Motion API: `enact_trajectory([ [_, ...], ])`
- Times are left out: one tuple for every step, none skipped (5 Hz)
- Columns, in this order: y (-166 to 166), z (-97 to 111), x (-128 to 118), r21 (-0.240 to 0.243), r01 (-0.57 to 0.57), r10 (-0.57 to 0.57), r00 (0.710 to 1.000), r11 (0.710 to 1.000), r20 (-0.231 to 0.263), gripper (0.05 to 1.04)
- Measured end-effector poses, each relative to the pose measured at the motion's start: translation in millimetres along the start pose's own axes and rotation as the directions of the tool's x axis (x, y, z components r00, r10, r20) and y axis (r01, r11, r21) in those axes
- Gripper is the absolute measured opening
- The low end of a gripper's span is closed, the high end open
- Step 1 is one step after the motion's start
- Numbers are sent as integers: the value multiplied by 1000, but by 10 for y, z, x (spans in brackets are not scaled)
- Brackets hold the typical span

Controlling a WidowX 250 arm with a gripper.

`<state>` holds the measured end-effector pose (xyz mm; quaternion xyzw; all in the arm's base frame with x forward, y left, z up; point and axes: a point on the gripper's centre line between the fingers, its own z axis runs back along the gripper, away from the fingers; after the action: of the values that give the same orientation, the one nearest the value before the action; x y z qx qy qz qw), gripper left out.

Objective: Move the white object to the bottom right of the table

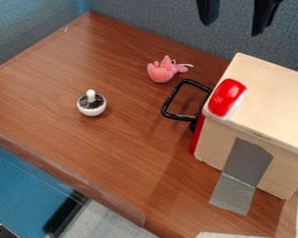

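Operator: State of the end effector?

Technician: The gripper (pixel 233 27) hangs at the top edge of the view, right of centre. Its two fingers are spread wide, with nothing between them. Carried high, it presumably has clearance over the box (pixel 273 102).

Operator: Purpose of the tape (pixel 248 160)?

Technician: It runs from the box wall down onto the table (pixel 114 153). Its likely function is to anchor the box against bumps or a pull on the black handle (pixel 174 95), which projects to the left. The red-topped object (pixel 226 97) rests on the box's left edge; avoid contact, as it could be knocked off.

Operator: Other items?

Technician: A pink plush toy (pixel 161 72) lies beyond the handle, outside the probable carrying route.

Operator: Location of the workpiece?

Technician: The white object (pixel 91 106), a small round bowl with a dark interior, sits upright on the left half of the table. Its upright white knob should serve as the grasp point. The transfer is not done. Next step: align above the knob, descend, close. Then carry in front of the box to the bottom right, setting down clear of the tape, where a raised edge could tip the round base.
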<state>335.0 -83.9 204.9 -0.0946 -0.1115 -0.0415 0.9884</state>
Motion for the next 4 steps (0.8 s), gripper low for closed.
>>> enact_trajectory([
  [2,-120,-15,-7,-9,9,999,1000,-42,1001],
  [415,-95,112,-69,-156,150,985,985,-84,1001],
  [843,2,76,-50,-230,225,970,972,-91,1001],
  [1254,54,11,16,-252,253,965,967,-72,1001],
])
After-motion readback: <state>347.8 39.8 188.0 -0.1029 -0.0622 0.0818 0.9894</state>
